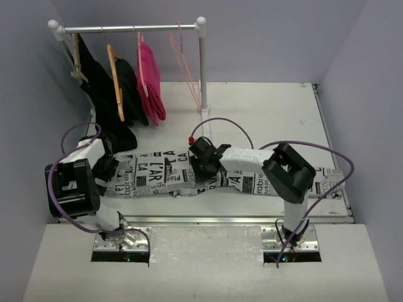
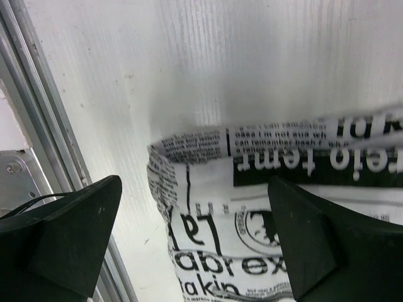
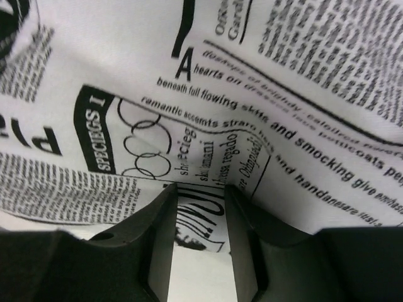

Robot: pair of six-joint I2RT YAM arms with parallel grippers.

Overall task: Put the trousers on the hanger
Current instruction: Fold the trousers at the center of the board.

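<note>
One fold of trousers (image 3: 264,94) between right jaws

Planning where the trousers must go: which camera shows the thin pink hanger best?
The top external view. The hanger hangs bare from the rail, right of the pink garment, its outline visible. Neither wrist view shows it at all; both look closely down at the trousers.

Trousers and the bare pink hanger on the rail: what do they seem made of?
The trousers look like thin woven cloth, matt, white with black newsprint; they pucker and fold softly. The hanger looks like thin wire, possibly plastic-coated, pink; too slim here to tell its finish.
</note>
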